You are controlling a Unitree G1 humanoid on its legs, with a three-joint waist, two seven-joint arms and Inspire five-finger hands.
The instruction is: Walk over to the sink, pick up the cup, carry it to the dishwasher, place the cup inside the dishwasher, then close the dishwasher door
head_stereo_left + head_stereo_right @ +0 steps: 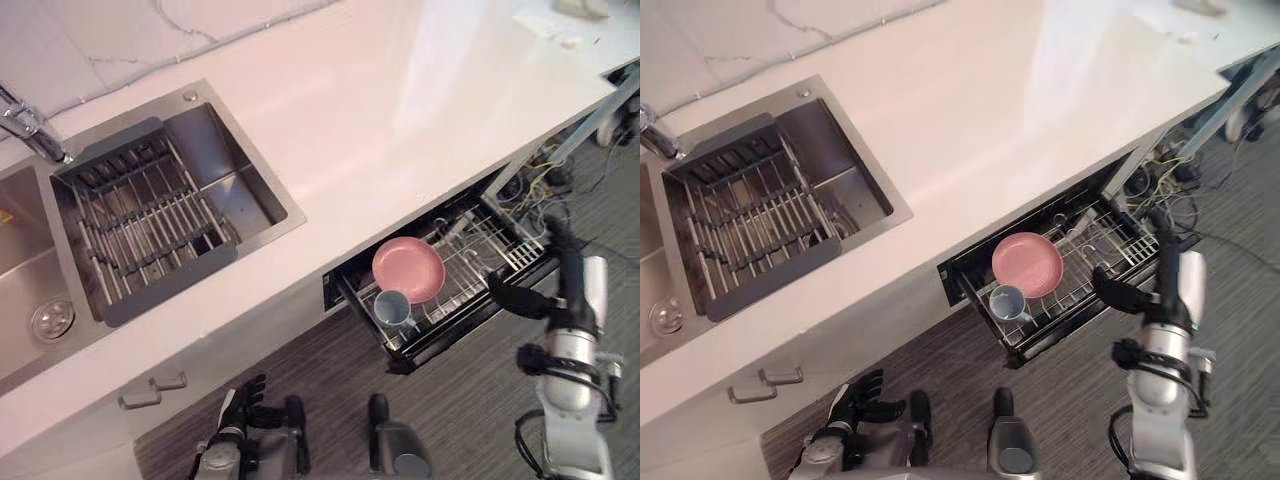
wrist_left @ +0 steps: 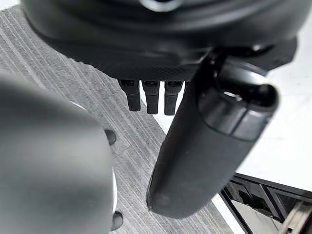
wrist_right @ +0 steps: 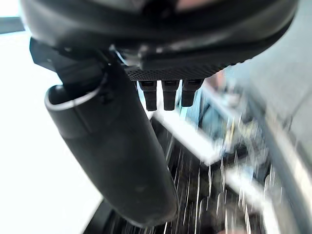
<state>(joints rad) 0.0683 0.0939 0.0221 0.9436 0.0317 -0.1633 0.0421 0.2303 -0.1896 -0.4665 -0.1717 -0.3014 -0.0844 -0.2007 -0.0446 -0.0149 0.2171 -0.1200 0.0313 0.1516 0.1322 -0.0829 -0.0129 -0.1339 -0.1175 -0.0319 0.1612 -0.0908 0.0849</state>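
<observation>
The blue cup (image 1: 393, 308) is sitting upright in the wire rack (image 1: 470, 262) of the pulled-out dishwasher drawer (image 1: 450, 335), just beside the pink plate (image 1: 408, 269). The placing therefore looks done, and closing is what is left.

The right hand (image 1: 545, 292) is hanging at the drawer's outer front corner. Its fingers (image 1: 564, 240) are stretching straight and apart from the thumb, holding nothing. From those fingers the cup is lying well off to the thumb side, across the rack and nearer the robot's left.

The drawer's front lip is running lengthwise past the thumb, and I cannot tell whether the thumb is touching it. The opening under the worktop (image 1: 380, 110) is lying beyond the lip from the palm, so the push would likely be going that way, square to the lip.

The left hand (image 1: 243, 405) is idling low over the floor, fingers relaxed and empty, farther from the drawer than the right.
</observation>
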